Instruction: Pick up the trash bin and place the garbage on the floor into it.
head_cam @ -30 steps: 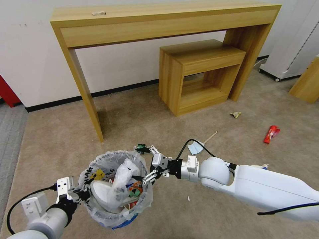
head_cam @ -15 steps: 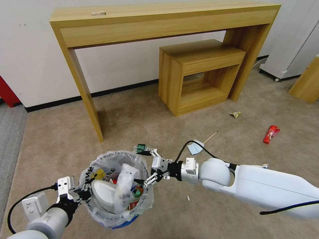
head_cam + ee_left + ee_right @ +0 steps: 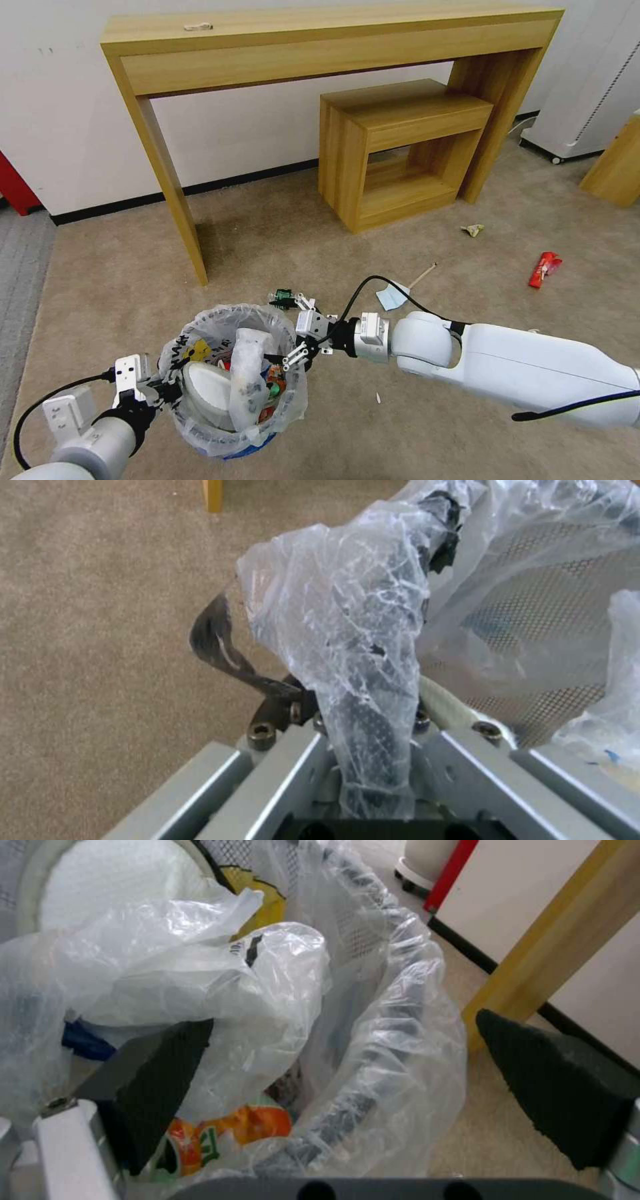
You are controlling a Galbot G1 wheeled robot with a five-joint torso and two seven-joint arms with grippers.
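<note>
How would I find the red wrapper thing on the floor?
Start at the small wooden table tucked under the long wooden table. Go to the robot's right over the beige carpet, past the yellowish scrap. The red packet lies there alone, the sole bright red litter.

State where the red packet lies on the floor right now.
In the head view the red packet lies on the beige carpet at the far right, beyond the right arm, right of the wooden stick and blue mask.
</note>
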